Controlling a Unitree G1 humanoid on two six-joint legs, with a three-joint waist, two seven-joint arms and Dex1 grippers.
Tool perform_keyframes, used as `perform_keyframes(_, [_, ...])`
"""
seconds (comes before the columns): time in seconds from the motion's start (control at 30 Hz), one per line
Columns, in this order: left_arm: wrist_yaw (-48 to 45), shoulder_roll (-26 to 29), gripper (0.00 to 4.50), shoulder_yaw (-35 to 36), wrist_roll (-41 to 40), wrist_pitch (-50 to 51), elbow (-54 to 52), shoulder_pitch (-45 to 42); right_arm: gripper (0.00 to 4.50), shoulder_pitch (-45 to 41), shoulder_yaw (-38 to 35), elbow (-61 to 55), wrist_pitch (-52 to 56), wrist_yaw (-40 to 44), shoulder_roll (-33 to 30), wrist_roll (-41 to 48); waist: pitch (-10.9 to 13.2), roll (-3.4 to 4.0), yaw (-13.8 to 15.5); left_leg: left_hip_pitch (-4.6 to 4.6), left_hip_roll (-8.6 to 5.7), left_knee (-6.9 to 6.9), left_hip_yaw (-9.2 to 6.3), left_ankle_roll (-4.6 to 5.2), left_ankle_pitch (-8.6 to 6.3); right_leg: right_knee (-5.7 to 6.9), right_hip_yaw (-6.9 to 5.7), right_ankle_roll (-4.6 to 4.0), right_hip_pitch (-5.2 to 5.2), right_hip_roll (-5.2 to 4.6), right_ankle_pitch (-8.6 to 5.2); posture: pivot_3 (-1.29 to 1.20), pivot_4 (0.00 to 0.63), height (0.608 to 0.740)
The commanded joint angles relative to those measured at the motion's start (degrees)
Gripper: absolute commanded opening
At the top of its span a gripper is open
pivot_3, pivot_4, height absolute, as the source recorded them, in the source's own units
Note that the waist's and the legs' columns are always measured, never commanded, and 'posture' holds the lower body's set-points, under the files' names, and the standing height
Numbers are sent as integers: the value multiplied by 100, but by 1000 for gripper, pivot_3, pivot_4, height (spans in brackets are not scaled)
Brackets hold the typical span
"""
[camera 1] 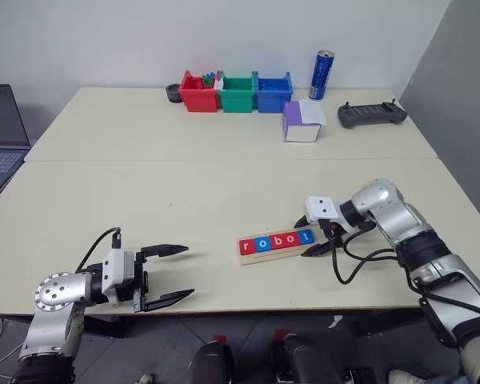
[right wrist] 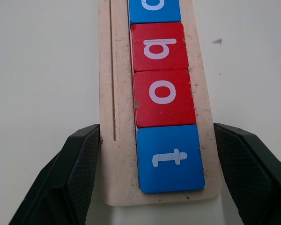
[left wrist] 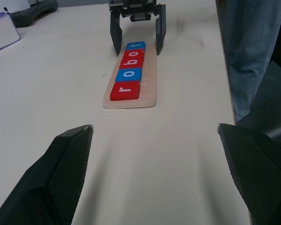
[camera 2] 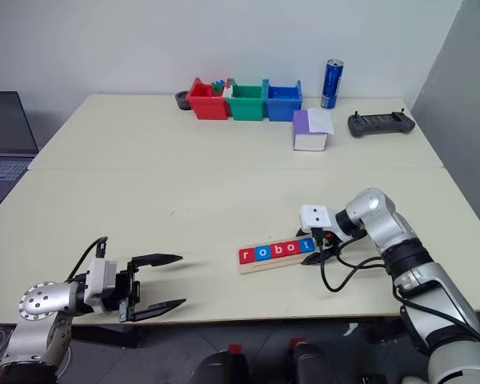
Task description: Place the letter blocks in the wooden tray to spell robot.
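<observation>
Five letter blocks (camera 1: 276, 240) in one wooden tray (camera 1: 282, 254) near the table (camera 1: 184, 184) front edge, three red, two blue, right hand (camera 1: 312, 234) closed on the tray's t end, holding it, left hand (camera 1: 170, 274) wide open, empty, well apart

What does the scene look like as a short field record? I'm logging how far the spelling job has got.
tray: wooden tray near the table's front edge
tiles: letter blocks in a row, reading r o b o t
tile colours: red, blue, red, red, blue
right gripper: closed on the sides of the tray's t end
left gripper: open, empty
</observation>
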Motion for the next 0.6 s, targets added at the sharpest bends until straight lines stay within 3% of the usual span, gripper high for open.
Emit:
perform_keyframes(0.03, [-65,48,4500,74,-86,-85,-5,-98,3404,156,-243,-561,617,-274,-210,9,0,0,0,-1,0,0,-1,0,0,0,-1,0,0,0,0,0,150,740])
perform_keyframes(0.33, [-101,23,4500,28,-71,-24,-5,-206,3404,856,-290,-2047,2123,-726,-419,84,0,-1,6,-1,0,-1,-3,0,-1,0,-2,1,-1,0,-1,0,150,740])
perform_keyframes(0.6, [-141,7,4500,-22,-52,12,57,-331,3404,764,-159,-1935,1791,-818,-430,11,-1,-2,7,-2,0,-1,-3,1,-1,-2,-3,2,-1,0,-1,0,150,740])
